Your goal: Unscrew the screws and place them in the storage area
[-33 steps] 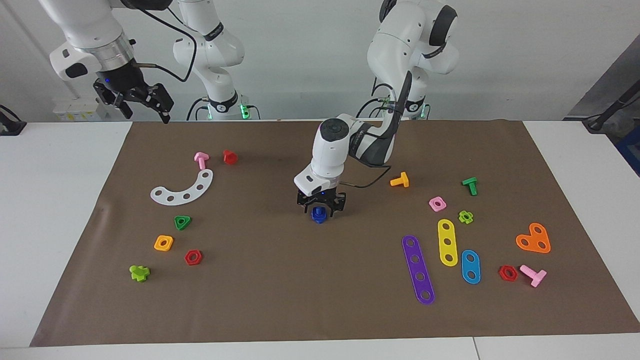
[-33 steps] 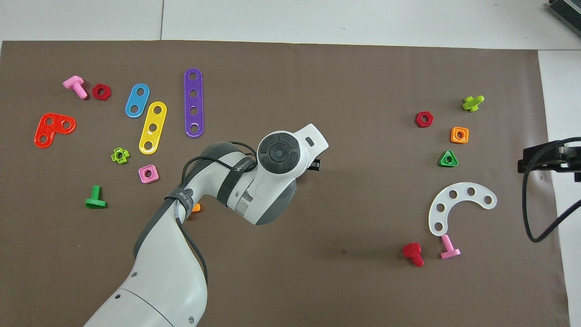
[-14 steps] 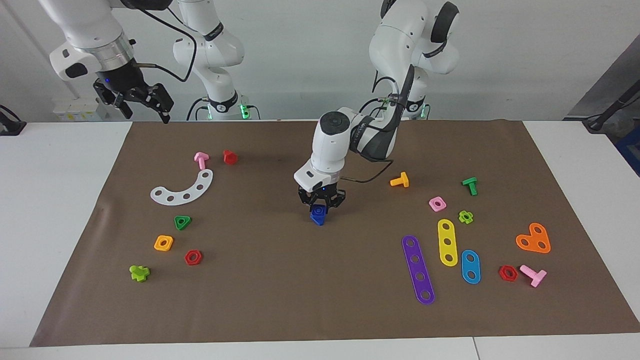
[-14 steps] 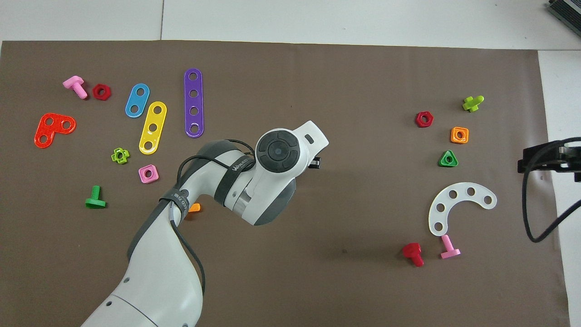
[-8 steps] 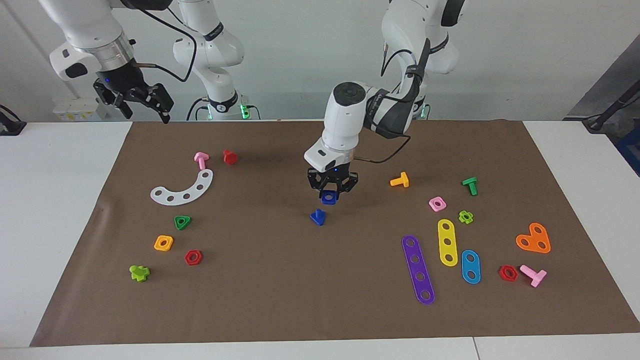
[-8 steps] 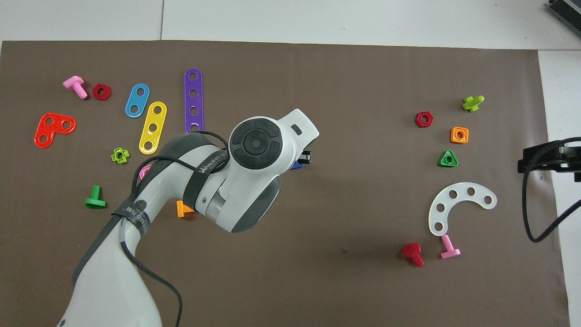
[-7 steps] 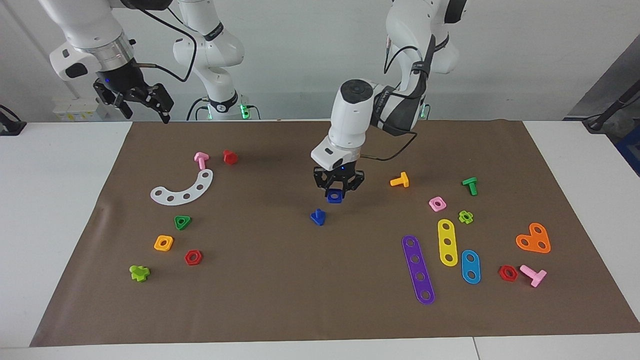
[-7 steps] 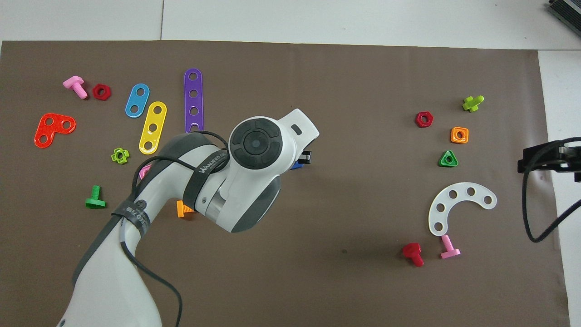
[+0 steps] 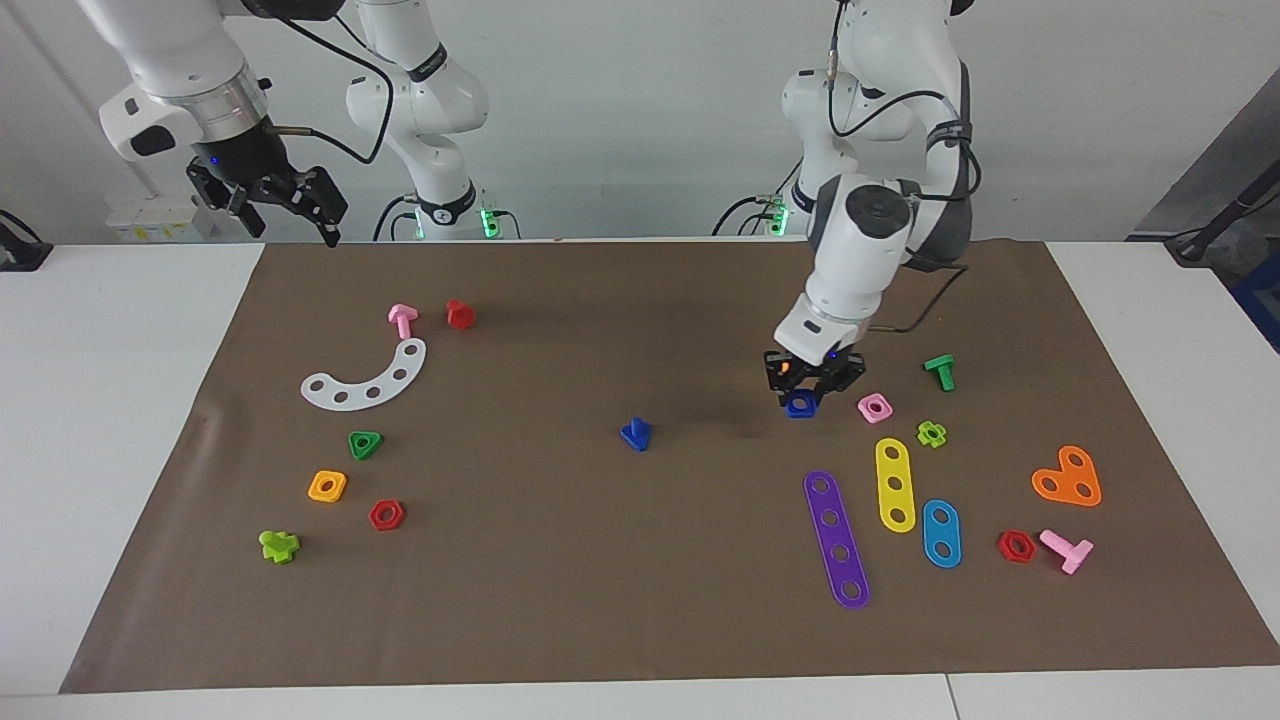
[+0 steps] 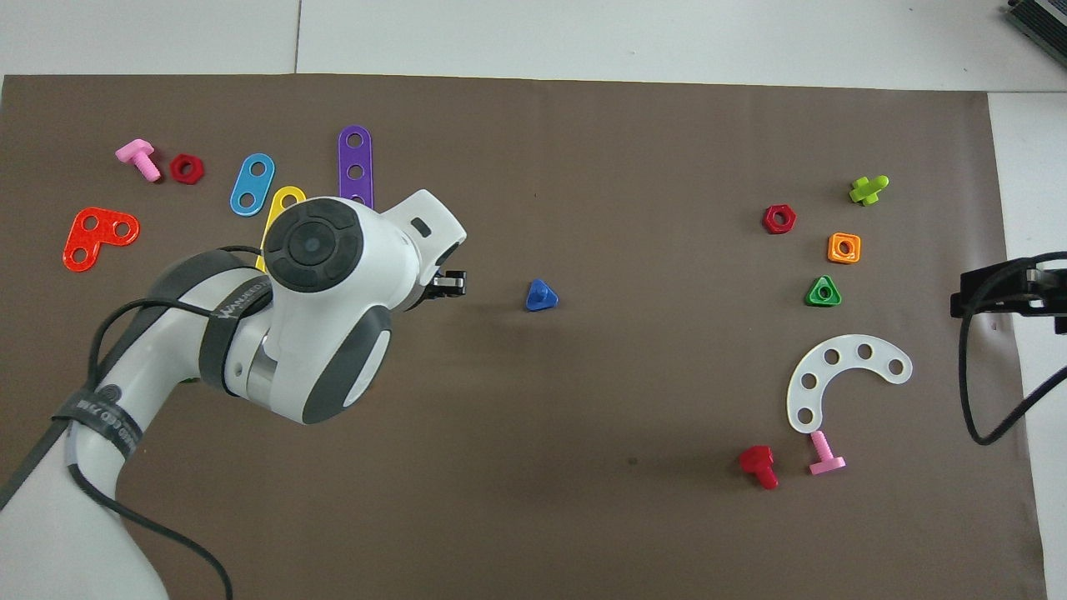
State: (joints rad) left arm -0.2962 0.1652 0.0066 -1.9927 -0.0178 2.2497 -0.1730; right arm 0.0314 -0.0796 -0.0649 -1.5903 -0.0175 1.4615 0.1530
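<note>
With the blue nut (image 9: 800,405) clenched in the left gripper (image 9: 803,398) over the mat beside the pink nut (image 9: 874,407), setting it down looks next, while the blue bolt (image 9: 635,434) waits mid-mat and the right gripper (image 9: 290,205) idles open.

Only one piece of lettering legible: white capitals, roughly "WANKEED", partly hidden, printed on a dark strap (image 10: 218,321) around the left arm's forearm, just beside its round grey end cap (image 10: 310,243) in the overhead view. Second strap (image 10: 102,417), lower on the same arm, lettered but unreadable. Nothing else readable.
</note>
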